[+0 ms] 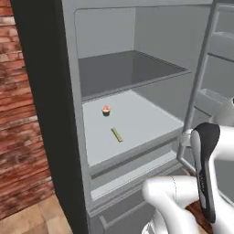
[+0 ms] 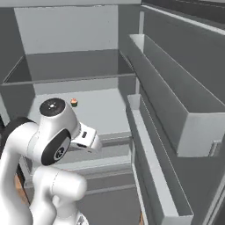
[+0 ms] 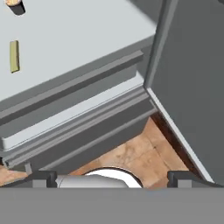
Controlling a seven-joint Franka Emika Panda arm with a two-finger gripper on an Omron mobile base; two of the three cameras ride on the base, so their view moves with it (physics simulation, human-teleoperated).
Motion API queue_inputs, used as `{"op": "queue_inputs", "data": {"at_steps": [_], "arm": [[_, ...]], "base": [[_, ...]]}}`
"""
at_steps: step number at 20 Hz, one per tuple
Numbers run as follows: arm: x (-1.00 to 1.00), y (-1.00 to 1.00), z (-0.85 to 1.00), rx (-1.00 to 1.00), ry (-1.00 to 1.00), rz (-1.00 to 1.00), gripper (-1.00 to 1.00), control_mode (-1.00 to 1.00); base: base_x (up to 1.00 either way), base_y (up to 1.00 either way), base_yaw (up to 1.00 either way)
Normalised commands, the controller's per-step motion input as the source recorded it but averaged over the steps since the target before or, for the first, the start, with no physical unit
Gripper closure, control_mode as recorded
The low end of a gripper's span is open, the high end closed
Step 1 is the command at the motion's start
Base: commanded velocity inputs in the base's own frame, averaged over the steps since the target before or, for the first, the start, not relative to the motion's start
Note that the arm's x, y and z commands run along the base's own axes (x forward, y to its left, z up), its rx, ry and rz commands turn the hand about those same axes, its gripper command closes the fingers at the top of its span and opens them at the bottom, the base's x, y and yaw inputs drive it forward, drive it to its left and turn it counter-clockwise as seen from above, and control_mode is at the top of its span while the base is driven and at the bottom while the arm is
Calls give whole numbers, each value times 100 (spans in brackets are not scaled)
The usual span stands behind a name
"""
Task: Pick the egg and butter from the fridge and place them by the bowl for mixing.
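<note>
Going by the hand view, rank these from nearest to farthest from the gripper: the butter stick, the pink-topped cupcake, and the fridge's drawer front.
1. Light grey drawer front, just ahead of the open gripper, under the shelf.
2. Thin pale-yellow butter stick, on the shelf, left.
3. Small pink-topped cupcake, beyond the butter, at the top left corner.

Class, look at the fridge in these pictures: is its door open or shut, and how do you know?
Open. The fridge interior is exposed: the butter and a cupcake lie on a shelf, and the door with its bins swings out to the right.

A small pink-topped cupcake (image 1: 106, 110) sat far beyond the pincer; a red brick wall (image 1: 20, 119) stood left of it.
</note>
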Motion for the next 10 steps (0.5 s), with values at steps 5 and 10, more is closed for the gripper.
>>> {"op": "queue_inputs", "data": {"at_steps": [5,10], "arm": [[0,0,0,0,0,0,-100,100],[0,0,0,0,0,0,-100,100]], "base": [[0,-16,62],[3,-23,30]]}}
